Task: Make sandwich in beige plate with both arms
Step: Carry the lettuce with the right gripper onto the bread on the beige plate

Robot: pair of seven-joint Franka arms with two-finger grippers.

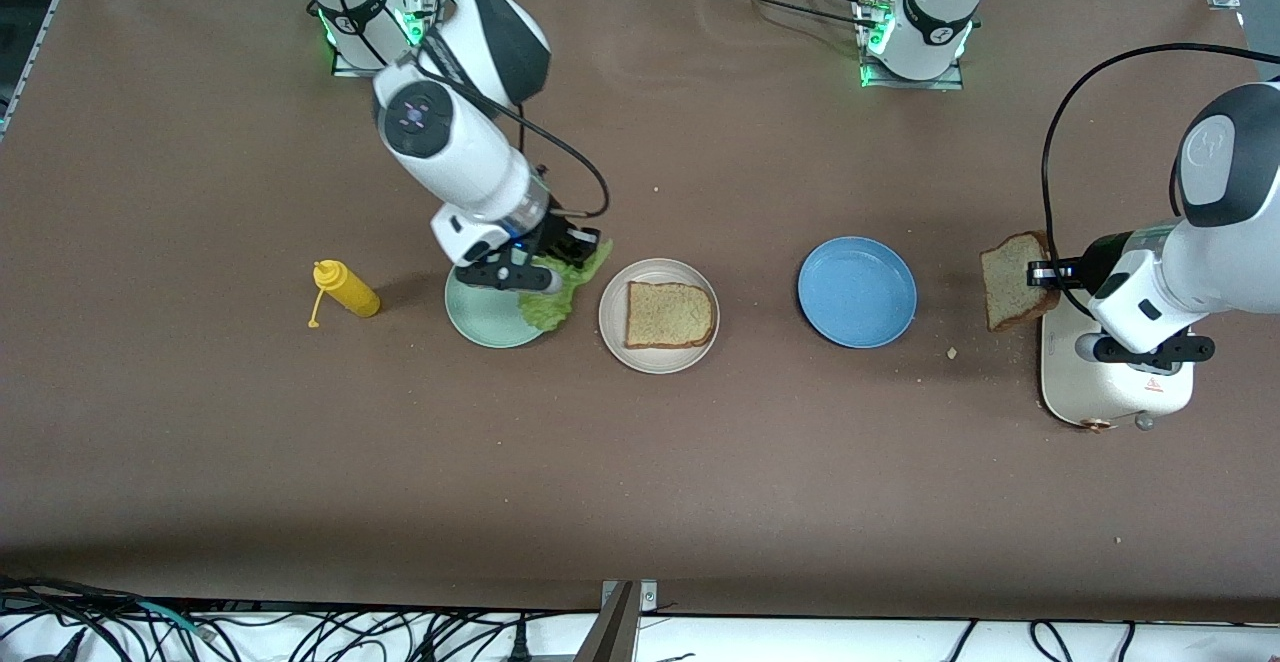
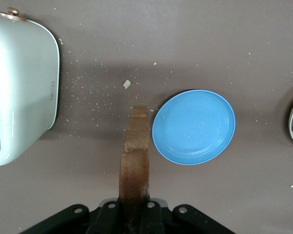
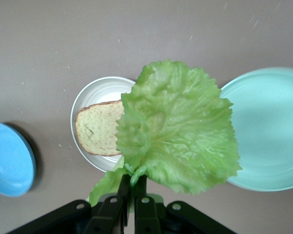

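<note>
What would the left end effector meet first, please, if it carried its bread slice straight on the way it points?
Perhaps the bare table beside the toaster, perhaps the blue plate: the left end effector holds its bread slice next to the toaster, but its height and exact line are unclear, so which it would meet first, or whether it would pass above the plate, can't be told.

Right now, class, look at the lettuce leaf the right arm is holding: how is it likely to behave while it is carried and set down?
The lettuce leaf probably flops: the right gripper, shut on its stem end over the mint green plate, leaves the ruffled blade hanging unsupported. It looks thin, so likely light and easily torn. It may land crumpled on the bread slice rather than flat.
</note>
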